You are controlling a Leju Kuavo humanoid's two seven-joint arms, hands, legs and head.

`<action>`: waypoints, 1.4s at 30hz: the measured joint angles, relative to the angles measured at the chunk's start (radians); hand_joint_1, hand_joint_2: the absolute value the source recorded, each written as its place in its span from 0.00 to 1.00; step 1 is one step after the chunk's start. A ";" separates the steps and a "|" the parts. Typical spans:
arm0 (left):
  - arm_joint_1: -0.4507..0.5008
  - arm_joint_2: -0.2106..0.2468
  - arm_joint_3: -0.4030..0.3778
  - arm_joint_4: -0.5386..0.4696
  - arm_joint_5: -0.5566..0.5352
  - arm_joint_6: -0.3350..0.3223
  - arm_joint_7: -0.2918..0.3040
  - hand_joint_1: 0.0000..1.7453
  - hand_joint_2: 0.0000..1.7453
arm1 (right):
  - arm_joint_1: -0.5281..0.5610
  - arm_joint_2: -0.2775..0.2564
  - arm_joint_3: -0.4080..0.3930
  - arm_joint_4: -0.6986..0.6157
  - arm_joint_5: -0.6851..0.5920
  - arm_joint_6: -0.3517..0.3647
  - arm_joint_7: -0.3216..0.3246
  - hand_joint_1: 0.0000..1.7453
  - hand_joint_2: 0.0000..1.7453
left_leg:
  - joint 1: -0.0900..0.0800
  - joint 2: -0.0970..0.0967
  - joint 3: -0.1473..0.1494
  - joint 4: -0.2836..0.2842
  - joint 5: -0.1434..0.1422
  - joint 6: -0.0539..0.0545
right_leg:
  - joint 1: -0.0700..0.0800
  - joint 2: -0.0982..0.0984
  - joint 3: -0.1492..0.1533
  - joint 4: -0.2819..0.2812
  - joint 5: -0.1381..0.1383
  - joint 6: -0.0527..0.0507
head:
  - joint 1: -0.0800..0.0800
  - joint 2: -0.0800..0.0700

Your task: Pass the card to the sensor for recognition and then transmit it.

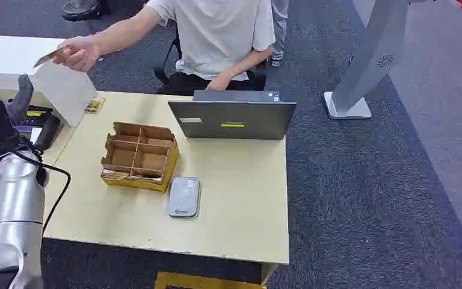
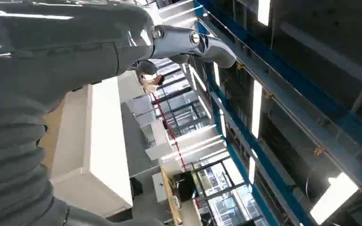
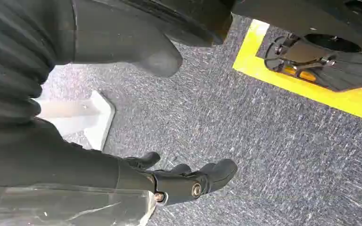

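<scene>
Head view: the card [image 1: 49, 56] is held in a person's hand [image 1: 79, 53] at the far left, above and beyond the far left corner of the bench [image 1: 240, 205]. It is tilted, with one end projecting left from the person's grasp. The robot's left hand [image 1: 13, 108] is raised at the left edge of the scene, nearer than the card and below it, and well apart from it. One thick grey finger [image 1: 24, 93] points up toward the card without touching it. In the left wrist view the fingers [image 2: 193, 42] stretch out straight, released and holding nothing.

The sensor [image 1: 183, 196], a flat grey device, lies on the bench near its middle, just right of the near corner of a cardboard divider box [image 1: 139, 156]. An open laptop [image 1: 232, 117] stands at the far edge of the bench, its lid turned toward the robot, with the seated person behind it. A white upright panel [image 1: 66, 90] stands at the far left corner of the bench, below the card.

Right wrist view: the right hand [image 3: 122, 141] hangs over grey carpet [image 3: 245, 141], beside a yellow floor line [image 3: 311, 92]. Its dark fingers [image 3: 217, 174] are spread and slack, with the thumb [image 3: 155, 59] apart from them, and they grasp nothing.
</scene>
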 joint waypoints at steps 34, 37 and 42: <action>-0.454 -0.031 -0.374 0.542 -1.177 -0.173 0.553 0.00 1.00 | -0.010 0.000 0.006 0.000 0.011 0.007 0.017 0.00 1.00 | 0.001 0.003 -0.019 0.007 0.010 -0.002 | 0.002 0.003 -0.019 0.004 0.013 0.000 | 0.000 0.000; -0.481 -0.032 -0.411 0.595 -0.994 -0.167 0.551 0.00 1.00 | -0.006 0.000 0.006 0.000 0.011 0.006 0.017 0.00 1.00 | 0.002 0.006 -0.019 0.007 0.010 -0.002 | 0.002 0.006 -0.021 0.004 0.014 0.000 | 0.000 0.000; -0.509 -0.035 -0.442 0.657 -0.961 -0.166 0.550 0.00 1.00 | -0.006 0.000 0.006 0.000 0.011 0.007 0.017 0.00 1.00 | 0.002 0.003 -0.020 0.006 0.010 -0.002 | 0.002 0.004 -0.021 0.004 0.013 0.000 | -0.001 0.000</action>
